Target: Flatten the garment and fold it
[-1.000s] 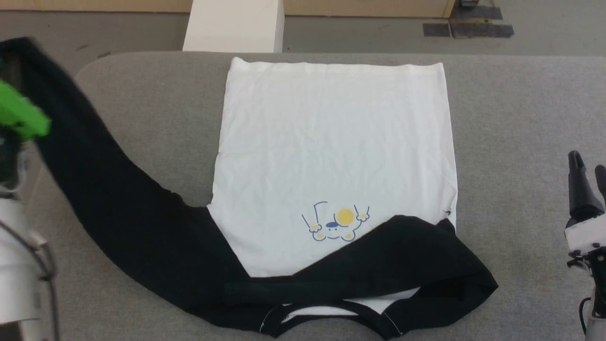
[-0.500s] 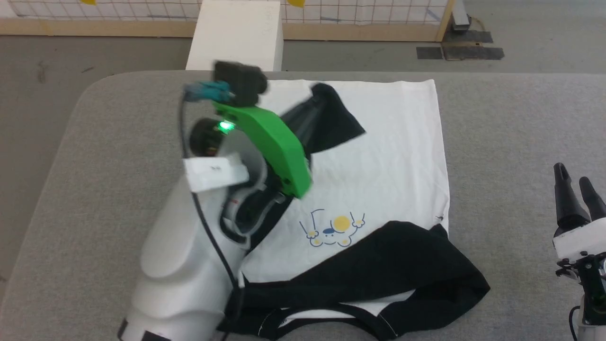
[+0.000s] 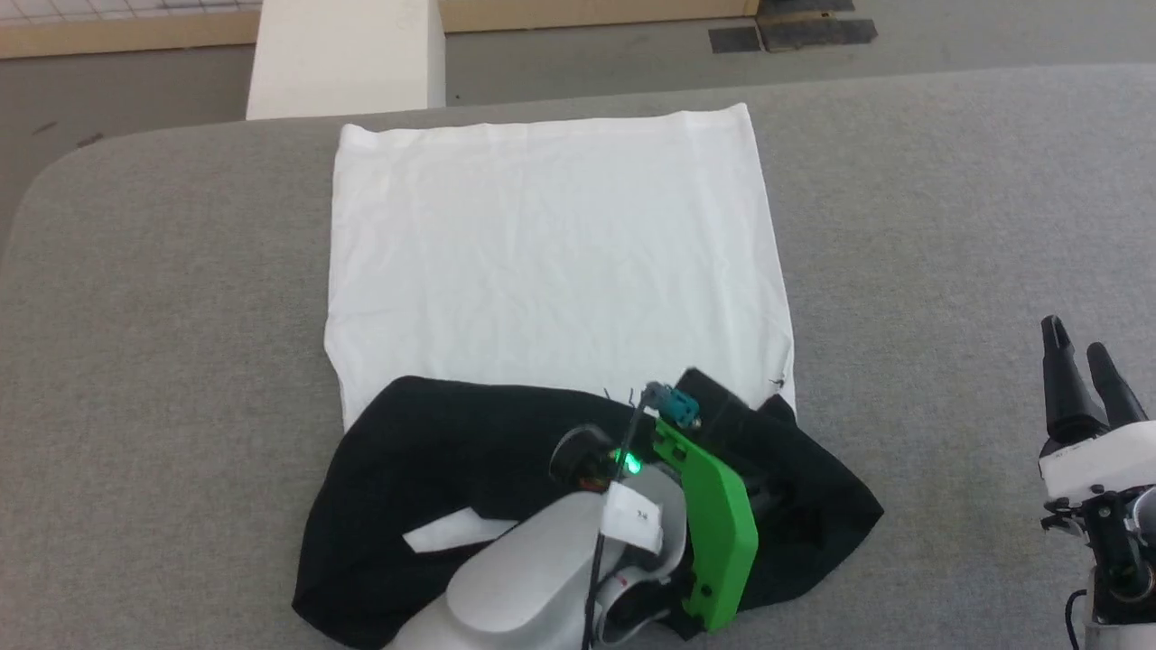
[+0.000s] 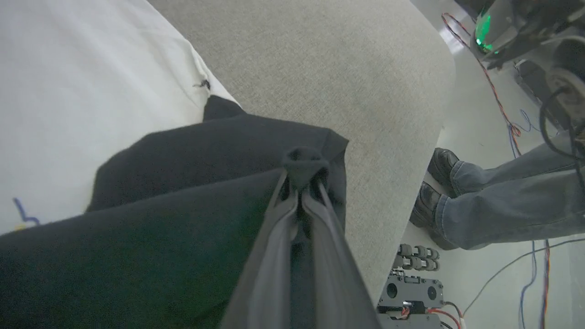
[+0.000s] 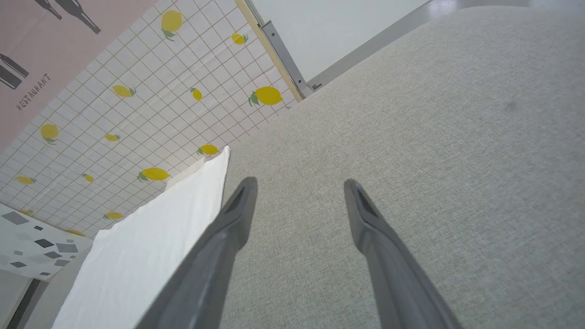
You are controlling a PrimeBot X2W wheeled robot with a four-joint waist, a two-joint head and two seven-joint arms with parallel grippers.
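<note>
Pinching the black sleeve end (image 4: 304, 160) of the garment (image 3: 551, 244), mid-frame on the bench (image 3: 948, 226), between pressed-together left jaws, right jaws spread lower right; soft, light, floppy, probably best seized at hem corners.

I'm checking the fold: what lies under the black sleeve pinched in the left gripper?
The black sleeve, pinched in the left gripper, lies over the garment's white chest. It covers all but the tips of a couple of blue strokes and a bit of yellow of the print; the neckband cannot be seen.
</note>
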